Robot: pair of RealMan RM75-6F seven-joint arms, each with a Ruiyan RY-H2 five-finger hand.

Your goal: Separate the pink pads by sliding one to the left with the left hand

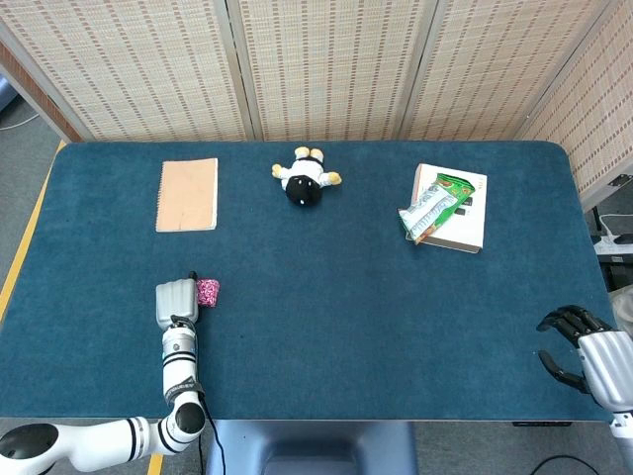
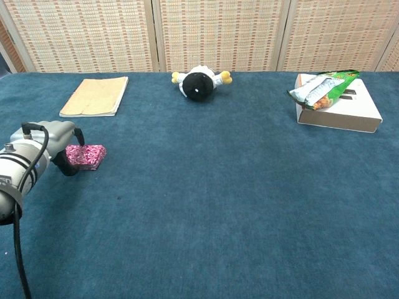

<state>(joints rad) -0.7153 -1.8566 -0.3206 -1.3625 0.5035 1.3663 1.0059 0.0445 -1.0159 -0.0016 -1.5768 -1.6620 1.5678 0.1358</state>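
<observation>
Left hand: the left hand sits low over the near left part of the blue table, dark fingers curled down at the left edge of the pink pads; whether it grips them or only touches them I cannot tell.
Pink pads: one pink speckled patch, lying flat just right of the left hand; where one pad ends and the other begins cannot be made out.
Head view only: from above the grey back of the left hand covers most of the pink pads, leaving a small bit at its right side. This view alone shows the right hand, at the near right edge of the table, dark fingers apart and bent, holding nothing.
Chest view only: the pads' top face and near edge show, and the fingers' curl beside them.
Around: a tan notebook lies beyond the pads, well apart. A black-and-white plush toy rests at the far middle. A white box at the far right carries a green snack packet on top.
In the way: nothing lies to the left of the pads apart from the hand itself.
</observation>
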